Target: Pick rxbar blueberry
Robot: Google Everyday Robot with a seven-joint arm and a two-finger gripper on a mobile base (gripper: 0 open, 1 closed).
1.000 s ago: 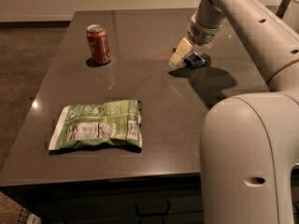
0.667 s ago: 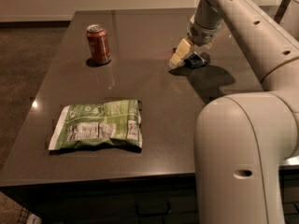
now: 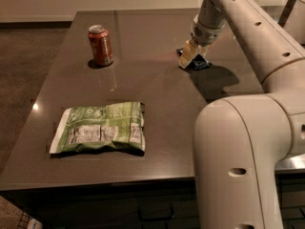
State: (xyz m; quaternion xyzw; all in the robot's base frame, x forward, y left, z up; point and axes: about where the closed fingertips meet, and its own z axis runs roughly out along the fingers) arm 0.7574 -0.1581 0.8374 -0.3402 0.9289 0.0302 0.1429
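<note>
The rxbar blueberry (image 3: pixel 199 64) is a dark blue flat wrapper lying on the dark table (image 3: pixel 157 94) at the far right. Most of it is hidden under my gripper; only its blue edges show. My gripper (image 3: pixel 190 57) hangs from the arm at the top right and points down onto the bar, its pale fingers (image 3: pixel 187 57) right over it. I cannot make out whether the bar is held between them.
An orange-red soda can (image 3: pixel 100 45) stands at the far left of the table. A large green-and-white chip bag (image 3: pixel 100 128) lies near the front edge. My arm's bulky white body (image 3: pixel 238 156) fills the lower right.
The gripper stays on the blue bar at the same spot. The arm's large near segment fills more of the lower right of the view.
</note>
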